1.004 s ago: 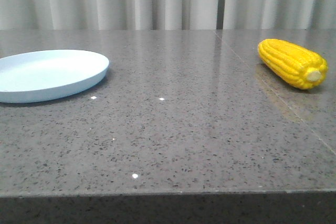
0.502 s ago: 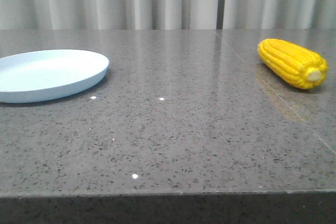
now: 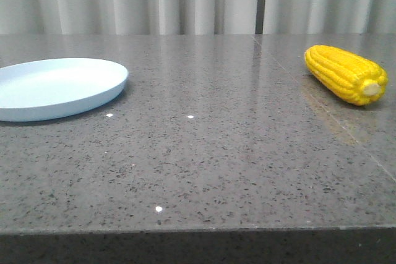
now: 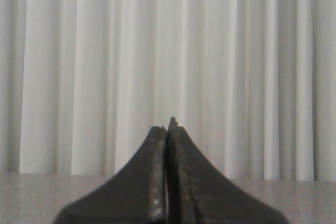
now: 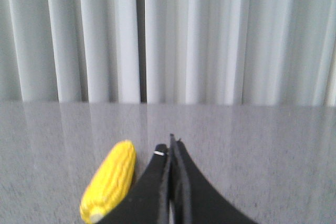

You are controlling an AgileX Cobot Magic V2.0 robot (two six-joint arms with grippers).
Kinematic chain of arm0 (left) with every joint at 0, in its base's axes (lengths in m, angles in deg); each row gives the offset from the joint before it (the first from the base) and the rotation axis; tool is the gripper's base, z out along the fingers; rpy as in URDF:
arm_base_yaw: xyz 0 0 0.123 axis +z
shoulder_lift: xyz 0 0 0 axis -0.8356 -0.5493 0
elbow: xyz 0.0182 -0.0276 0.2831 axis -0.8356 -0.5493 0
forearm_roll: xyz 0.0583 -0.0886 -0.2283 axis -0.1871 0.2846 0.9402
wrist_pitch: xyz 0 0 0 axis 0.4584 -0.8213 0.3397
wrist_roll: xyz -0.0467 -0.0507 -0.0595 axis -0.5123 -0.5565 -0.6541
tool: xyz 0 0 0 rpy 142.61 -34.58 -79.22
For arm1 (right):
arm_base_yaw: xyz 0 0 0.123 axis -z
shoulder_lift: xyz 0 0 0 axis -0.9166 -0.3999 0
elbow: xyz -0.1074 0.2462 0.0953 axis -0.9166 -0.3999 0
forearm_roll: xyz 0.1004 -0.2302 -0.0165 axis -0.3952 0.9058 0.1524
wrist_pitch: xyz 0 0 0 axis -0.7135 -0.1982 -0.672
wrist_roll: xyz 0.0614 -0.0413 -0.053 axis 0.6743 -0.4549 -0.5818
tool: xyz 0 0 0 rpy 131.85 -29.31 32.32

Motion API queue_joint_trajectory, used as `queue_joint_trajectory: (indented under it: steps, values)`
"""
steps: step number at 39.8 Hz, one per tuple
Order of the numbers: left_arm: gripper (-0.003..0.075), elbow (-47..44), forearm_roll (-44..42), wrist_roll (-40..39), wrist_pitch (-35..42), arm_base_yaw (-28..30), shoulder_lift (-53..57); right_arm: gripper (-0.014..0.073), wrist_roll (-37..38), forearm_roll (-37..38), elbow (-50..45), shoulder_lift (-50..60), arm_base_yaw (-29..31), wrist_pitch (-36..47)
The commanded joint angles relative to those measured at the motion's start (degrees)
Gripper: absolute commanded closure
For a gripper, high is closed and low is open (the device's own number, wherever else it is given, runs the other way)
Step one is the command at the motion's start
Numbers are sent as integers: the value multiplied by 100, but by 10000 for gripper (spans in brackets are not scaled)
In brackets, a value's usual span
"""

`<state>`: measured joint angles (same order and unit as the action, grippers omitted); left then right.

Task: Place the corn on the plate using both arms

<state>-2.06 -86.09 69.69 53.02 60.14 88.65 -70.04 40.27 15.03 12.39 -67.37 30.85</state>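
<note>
Left fingers (image 4: 167, 129): pressed together, tips meeting, holding nothing; they point toward the pale curtain (image 4: 157, 51), with a strip of worktop below.
Right fingers (image 5: 170, 148): pressed together, holding nothing, raised over the worktop (image 5: 252, 150) and touching no object.
Corn (image 5: 108, 184): lies flat on the worktop well below and beyond the right fingers, apart from them, cream stub end nearest the camera.
Corn, front view (image 3: 345, 74): far right of the grey speckled worktop (image 3: 204, 153), lying at an angle, stub end toward the front.
Plate (image 3: 55, 88): pale blue, empty, at the far left edge, well apart from the corn.
Arms: neither shows in the front view.
</note>
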Motion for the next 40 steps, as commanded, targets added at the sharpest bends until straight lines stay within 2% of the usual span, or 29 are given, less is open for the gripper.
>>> queue_joint_trajectory:
  steps: [1, 5, 10, 17, 21, 22, 24, 26, 27, 30, 32, 34, 40]
  values:
    - [741, 807, 59, -20, -533, 15, -444, 654, -40, 4, 787, -371, 30, -250]
    - [741, 1445, 59, -20, -1513, 15, -1137, 654, -40, 4, 1378, -989, 30, -727]
    - [741, 1985, 59, 261, -2323, 15, -2086, 654, -40, 4, 1904, -1748, 30, -1138]
    - [740, 2239, 59, 462, -2604, 15, -2666, 651, -40, 4, 2074, -2251, 30, -1232]
    - [717, 2239, 59, 462, -2617, 15, -2660, 574, -40, 4, 2074, -2232, 30, -1231]
    - [695, 2239, 59, 462, -2617, 15, -2660, 529, -40, 4, 2074, -2232, 30, -1226]
    - [598, 2239, 59, 462, -2606, 15, -2660, 412, -40, 4, 2074, -2232, 30, -1226]
    - [468, 2239, 59, 462, -2566, 15, -2660, 293, -40, 4, 2074, -2232, 30, -1226]
    - [380, 2239, 92, 462, -2553, 15, -2660, 225, -40, 4, 2074, -2232, 30, -1226]
    - [158, 2239, 223, 462, -2531, 15, -2660, 85, -40, 4, 2074, -2232, 30, -1226]
    - [71, 2239, 236, 462, -2531, 15, -2660, 22, -40, 4, 2074, -2232, 30, -1226]
    - [29, 2239, 236, 462, -2493, 15, -2660, -11, -40, 4, 2074, -2232, 30, -1226]
    - [28, 2239, 287, 462, -2256, 15, -2714, -6, -40, 4, 2074, -2232, 30, -1226]
